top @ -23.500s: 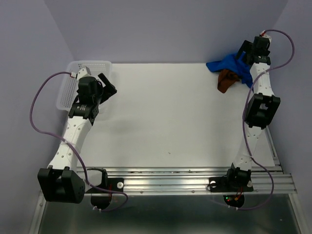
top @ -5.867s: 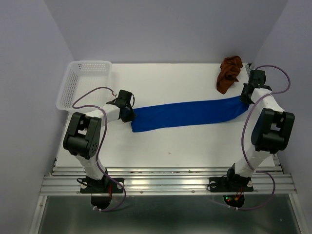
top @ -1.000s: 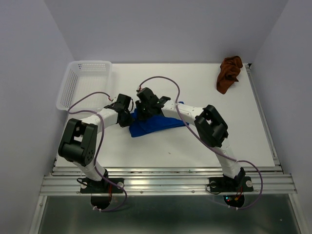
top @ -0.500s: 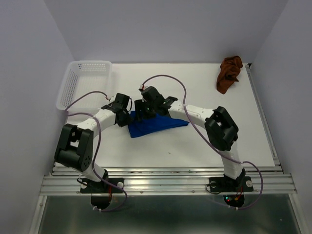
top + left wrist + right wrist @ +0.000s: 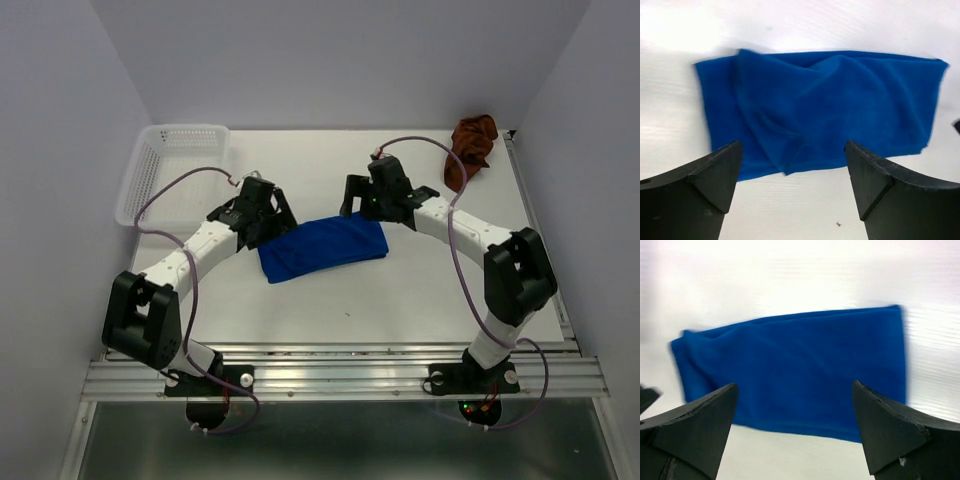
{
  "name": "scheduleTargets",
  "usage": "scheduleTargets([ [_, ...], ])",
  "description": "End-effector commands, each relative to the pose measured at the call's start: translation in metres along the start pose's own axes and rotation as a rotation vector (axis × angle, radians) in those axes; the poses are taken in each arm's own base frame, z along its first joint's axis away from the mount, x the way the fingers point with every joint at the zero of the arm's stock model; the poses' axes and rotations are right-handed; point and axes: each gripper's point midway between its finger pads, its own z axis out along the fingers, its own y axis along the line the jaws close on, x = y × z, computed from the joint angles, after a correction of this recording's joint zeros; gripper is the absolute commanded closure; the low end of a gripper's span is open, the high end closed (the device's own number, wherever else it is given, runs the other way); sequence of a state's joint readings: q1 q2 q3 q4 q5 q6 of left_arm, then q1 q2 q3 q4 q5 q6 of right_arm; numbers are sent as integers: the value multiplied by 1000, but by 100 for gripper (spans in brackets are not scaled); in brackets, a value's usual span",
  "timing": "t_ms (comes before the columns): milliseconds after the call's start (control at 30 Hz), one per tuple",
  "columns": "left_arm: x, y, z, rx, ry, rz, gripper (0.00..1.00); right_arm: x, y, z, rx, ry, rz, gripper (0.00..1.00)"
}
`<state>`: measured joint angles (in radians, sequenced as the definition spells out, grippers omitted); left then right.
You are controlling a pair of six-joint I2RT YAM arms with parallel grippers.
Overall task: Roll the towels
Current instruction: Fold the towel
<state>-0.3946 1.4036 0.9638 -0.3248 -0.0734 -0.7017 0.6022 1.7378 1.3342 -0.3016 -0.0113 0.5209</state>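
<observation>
The blue towel [image 5: 322,248] lies folded flat on the white table, left of centre, with nothing holding it. It fills the left wrist view [image 5: 825,105], creased near its lower left, and the right wrist view [image 5: 795,375]. My left gripper [image 5: 272,216] hovers just off the towel's left end, open and empty [image 5: 792,150]. My right gripper [image 5: 360,203] is above the towel's far right corner, also open and empty [image 5: 794,390]. The rust-brown towel [image 5: 470,150] lies crumpled at the back right corner, away from both grippers.
A white perforated basket [image 5: 170,170] stands at the back left, behind the left arm. Purple cables loop over both arms. A metal rail [image 5: 340,375] runs along the table's near edge.
Both grippers have opened and let go of the blue towel. The right gripper has come from the back right corner toward the centre, the left one down and to the right. The towel now lies folded.
</observation>
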Motion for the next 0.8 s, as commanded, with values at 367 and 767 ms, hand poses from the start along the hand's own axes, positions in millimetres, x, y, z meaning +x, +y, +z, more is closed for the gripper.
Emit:
scheduleTargets([
  [367, 65, -98, 59, 109, 222, 231, 2, -17, -72, -25, 136, -77, 69, 0],
  [767, 57, 8, 24, -209, 97, 119, 2, -11, -66, -14, 61, -18, 8, 0],
])
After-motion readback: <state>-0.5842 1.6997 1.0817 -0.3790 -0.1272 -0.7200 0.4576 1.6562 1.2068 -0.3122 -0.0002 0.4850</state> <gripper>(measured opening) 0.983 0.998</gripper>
